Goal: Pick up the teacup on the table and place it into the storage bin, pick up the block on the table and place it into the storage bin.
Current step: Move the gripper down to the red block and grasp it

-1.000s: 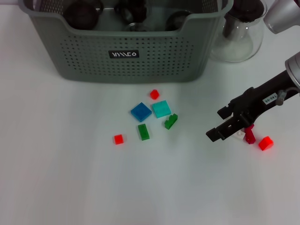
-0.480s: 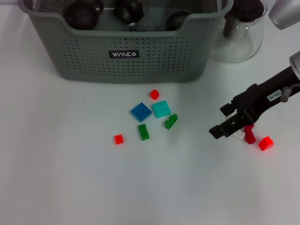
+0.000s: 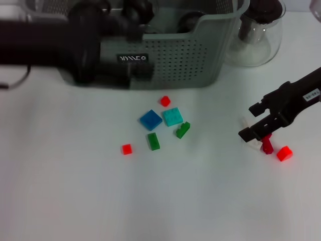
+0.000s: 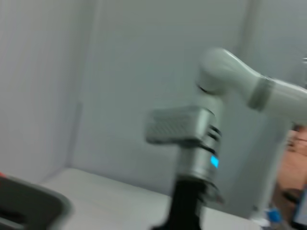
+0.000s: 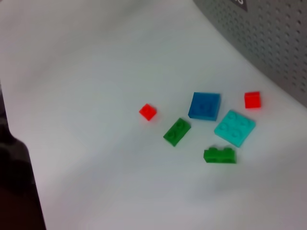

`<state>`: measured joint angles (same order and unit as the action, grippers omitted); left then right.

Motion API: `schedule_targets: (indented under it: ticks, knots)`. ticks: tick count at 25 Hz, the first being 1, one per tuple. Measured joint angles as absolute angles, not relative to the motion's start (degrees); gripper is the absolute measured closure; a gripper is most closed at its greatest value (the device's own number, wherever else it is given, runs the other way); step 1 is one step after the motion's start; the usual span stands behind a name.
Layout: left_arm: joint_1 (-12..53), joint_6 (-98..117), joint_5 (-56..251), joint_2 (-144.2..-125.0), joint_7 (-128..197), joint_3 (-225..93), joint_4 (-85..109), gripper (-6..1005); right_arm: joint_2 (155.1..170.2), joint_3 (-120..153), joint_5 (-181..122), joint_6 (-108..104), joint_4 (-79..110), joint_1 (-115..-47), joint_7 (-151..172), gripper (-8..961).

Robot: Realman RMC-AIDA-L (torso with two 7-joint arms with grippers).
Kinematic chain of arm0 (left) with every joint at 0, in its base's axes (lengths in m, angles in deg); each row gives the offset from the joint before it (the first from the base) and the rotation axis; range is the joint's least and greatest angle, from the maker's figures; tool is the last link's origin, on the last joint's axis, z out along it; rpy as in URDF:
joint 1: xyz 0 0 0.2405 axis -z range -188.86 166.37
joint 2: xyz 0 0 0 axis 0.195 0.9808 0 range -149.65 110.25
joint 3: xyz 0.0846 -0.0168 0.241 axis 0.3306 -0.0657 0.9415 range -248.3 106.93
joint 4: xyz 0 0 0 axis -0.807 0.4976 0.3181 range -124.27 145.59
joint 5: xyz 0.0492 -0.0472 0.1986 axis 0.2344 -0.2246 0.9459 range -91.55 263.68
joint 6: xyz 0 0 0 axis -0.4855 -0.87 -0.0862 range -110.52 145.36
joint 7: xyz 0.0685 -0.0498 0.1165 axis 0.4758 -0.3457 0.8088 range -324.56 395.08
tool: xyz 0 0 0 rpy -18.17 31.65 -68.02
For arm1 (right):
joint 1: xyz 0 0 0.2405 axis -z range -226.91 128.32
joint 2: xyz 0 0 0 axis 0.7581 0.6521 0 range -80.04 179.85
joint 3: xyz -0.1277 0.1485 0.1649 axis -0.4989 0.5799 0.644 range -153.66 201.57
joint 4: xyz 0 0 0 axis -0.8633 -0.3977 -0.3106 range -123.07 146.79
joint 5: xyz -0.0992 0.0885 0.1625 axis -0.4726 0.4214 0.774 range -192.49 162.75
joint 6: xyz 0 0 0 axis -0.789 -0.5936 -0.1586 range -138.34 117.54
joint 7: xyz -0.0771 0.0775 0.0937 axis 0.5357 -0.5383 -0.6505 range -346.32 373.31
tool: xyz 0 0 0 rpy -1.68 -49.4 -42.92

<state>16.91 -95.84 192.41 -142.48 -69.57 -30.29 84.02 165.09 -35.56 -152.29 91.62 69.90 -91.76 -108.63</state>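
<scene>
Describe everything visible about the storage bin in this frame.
The storage bin is a large grey-green plastic basket with perforated walls and a rim dipping into a handle at the front. A small black label with white lettering sits on its front wall. It stands upright at the table's far side, beside a glass pitcher. Dark rounded items lie inside. The left arm crosses its front left part.

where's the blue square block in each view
Head view: blue block in the middle cluster, just left of the teal block, in front of the storage bin.
Right wrist view: blue block just up and left of the teal block.
Left wrist view: not in it.
Shared landmark: the teal block.
</scene>
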Motion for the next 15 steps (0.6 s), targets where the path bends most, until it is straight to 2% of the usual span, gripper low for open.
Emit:
schedule_targets:
  ticks: [4,6,9,13,15]
  knots:
    - [14.98,-97.6,194.94,-142.57,-55.1,-29.07,75.64,146,163.72,-35.5,-153.38,93.96,70.57,-91.49,-107.1,7]
    - [14.07,-95.55,199.65,-143.36,-46.74,-28.13,71.53,146,163.25,-35.25,-155.55,94.91,72.45,-91.06,-107.28,8]
    - [13.83,-92.15,202.66,-143.89,-44.01,-26.62,69.81,147,163.0,-35.18,-158.53,95.72,74.69,-90.62,-107.79,8]
    - [14.0,-85.73,204.84,-144.02,-43.05,-22.41,66.12,148,163.21,-35.09,-164.65,97.22,76.48,-90.43,-108.25,8]
    - [14.08,-83.45,205.01,-144.08,-42.84,-21.36,65.01,149,163.9,-35.04,-167.38,97.43,76.62,-90.48,-108.34,9]
